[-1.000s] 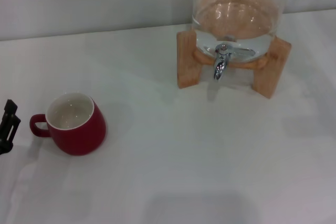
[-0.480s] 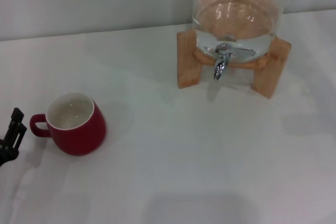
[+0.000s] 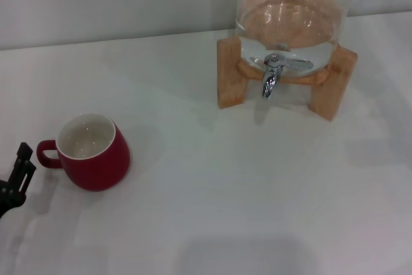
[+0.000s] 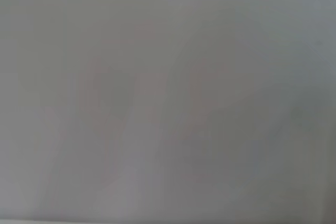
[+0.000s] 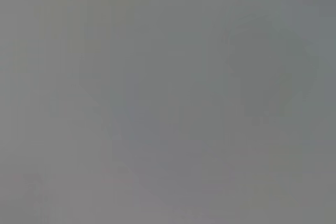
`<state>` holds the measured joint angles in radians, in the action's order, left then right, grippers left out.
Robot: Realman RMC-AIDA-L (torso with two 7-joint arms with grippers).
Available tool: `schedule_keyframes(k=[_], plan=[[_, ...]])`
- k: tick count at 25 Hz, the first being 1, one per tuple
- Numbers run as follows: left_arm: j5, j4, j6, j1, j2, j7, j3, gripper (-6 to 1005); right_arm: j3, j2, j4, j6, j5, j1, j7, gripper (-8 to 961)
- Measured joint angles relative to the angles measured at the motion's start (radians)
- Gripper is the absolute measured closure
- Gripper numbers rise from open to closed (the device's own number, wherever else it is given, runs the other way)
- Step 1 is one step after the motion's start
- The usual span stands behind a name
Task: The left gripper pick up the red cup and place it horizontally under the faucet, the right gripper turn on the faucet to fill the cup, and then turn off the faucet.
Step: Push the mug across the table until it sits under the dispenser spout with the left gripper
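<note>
The red cup [image 3: 92, 153] stands upright on the white table at the left in the head view, white inside showing, its loop handle pointing toward the left edge. A black finger of the left gripper [image 3: 18, 175] pokes in at that edge, just left of and slightly nearer than the handle, apart from it. The chrome faucet [image 3: 271, 76] hangs from the glass dispenser [image 3: 290, 14] at the back right, its lever lying sideways. The right gripper is out of view. Both wrist views show only blank grey surface.
The dispenser rests on a wooden stand [image 3: 230, 82] with blocks either side of the spout. White table [image 3: 225, 191] spreads between cup and stand. A pale wall runs along the back.
The left gripper's finger has slid nearer and slightly rightward along the left edge, ending beside the cup's handle. Cup and faucet have not moved.
</note>
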<state>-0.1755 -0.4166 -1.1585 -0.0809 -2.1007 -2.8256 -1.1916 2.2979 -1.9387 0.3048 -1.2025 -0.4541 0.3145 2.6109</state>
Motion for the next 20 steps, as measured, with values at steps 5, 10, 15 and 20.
schedule_keyframes(k=[5,10,15,20], plan=[[-0.002,-0.001,-0.001,0.016,-0.002,0.0,0.0,356,0.0,0.001,-0.001,0.0,0.0,0.001,0.0,280],[-0.014,0.008,0.003,0.019,-0.002,0.0,0.0,364,0.0,0.001,-0.002,0.0,0.0,0.003,0.0,280],[-0.017,0.01,0.041,0.019,-0.001,0.0,0.001,372,0.0,0.001,-0.002,0.0,0.0,0.005,0.0,280],[-0.018,0.01,0.069,0.012,0.002,0.0,0.001,380,0.0,-0.001,-0.001,-0.001,0.0,0.005,0.0,280]])
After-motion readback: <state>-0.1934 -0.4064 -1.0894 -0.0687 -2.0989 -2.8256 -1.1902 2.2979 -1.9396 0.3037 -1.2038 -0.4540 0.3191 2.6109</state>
